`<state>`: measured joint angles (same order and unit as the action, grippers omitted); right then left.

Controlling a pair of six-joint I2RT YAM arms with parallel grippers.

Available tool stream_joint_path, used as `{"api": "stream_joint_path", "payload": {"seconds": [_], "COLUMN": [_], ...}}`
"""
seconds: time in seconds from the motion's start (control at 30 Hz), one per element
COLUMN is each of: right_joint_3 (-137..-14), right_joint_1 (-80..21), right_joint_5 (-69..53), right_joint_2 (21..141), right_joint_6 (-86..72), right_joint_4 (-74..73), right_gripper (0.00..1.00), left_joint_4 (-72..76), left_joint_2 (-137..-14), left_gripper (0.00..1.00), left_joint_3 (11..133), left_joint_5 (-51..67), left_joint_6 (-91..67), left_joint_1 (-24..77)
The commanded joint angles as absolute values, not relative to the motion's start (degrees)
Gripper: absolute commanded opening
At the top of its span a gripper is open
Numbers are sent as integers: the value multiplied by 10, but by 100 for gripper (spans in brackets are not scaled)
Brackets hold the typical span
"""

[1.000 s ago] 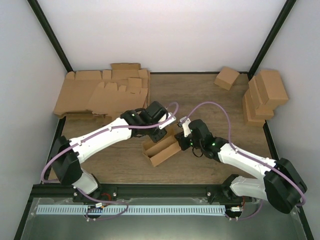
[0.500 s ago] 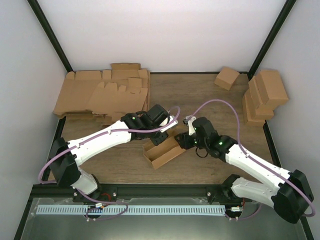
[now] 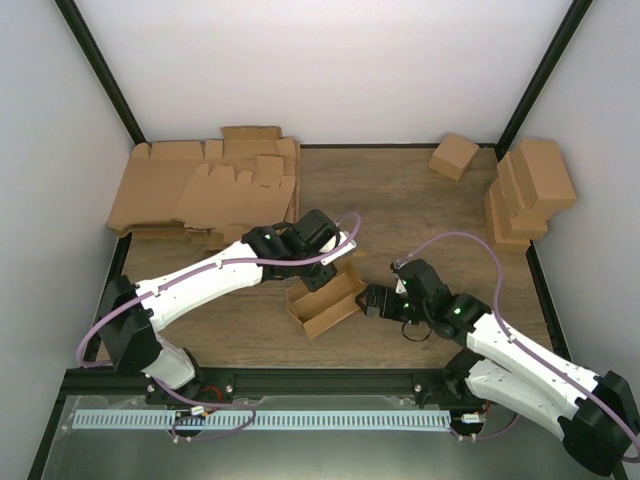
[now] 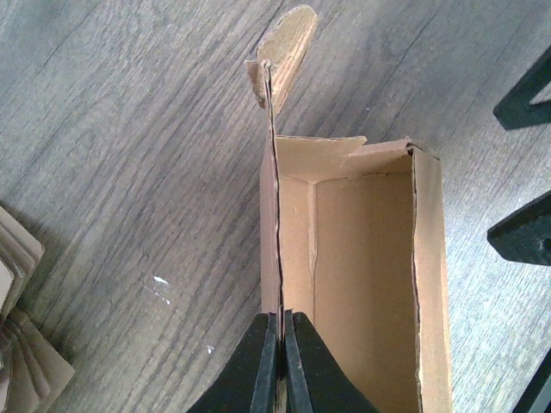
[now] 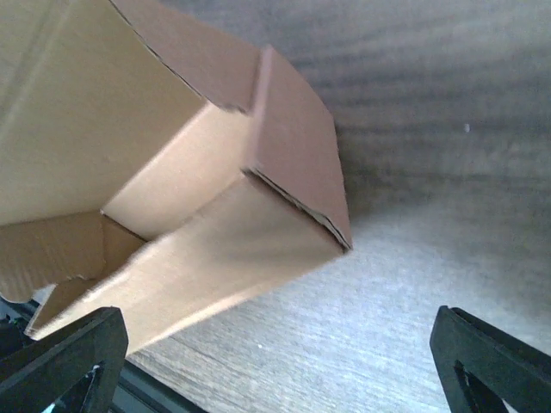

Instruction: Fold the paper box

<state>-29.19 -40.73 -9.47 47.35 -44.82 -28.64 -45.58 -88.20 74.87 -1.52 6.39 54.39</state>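
The paper box is an open-topped brown cardboard tray lying aslant at the middle of the wooden table. My left gripper is shut on its far long wall; in the left wrist view the fingers pinch that thin wall, with the box's inside to their right and a loose flap sticking out at the far end. My right gripper stands wide open just right of the box, holding nothing. In the right wrist view the box's end fills the upper left, apart from both fingers.
A pile of flat cardboard blanks lies at the back left. Several folded boxes are stacked at the right edge, and a single one sits at the back. Black frame posts stand at the back corners.
My right gripper has opened, let go of the box's right end and drawn back toward the near right. The left gripper keeps its grip on the wall.
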Motion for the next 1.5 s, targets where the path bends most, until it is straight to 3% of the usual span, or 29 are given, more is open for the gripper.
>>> {"api": "stream_joint_path", "payload": {"seconds": [0.0, 0.2, 0.6, 1.13, 1.47], "right_joint_3": [-254, -195, -175, -149, -175], "right_joint_1": [-412, -412, -412, -412, -412], "right_joint_5": [-153, -221, -236, -217, -144], "right_joint_2": [465, 472, 533, 598, 571], "right_joint_6": [-530, -578, -593, -596, -538], "right_joint_4": [-225, -97, -1, 79, -27], "right_gripper": [100, 100, 92, 82, 88], "left_joint_4": [-455, -453, -438, -376, -385], "left_joint_2": [-884, -882, -871, -854, -880], "left_gripper": [4, 4, 4, 4, 4], "left_joint_3": [742, 739, 731, 678, 658], "left_joint_5": [-18, -16, 29, 179, 140], "left_joint_6": [59, 55, 21, -34, -40], "left_joint_1": [548, 550, 563, 569, 569]}}
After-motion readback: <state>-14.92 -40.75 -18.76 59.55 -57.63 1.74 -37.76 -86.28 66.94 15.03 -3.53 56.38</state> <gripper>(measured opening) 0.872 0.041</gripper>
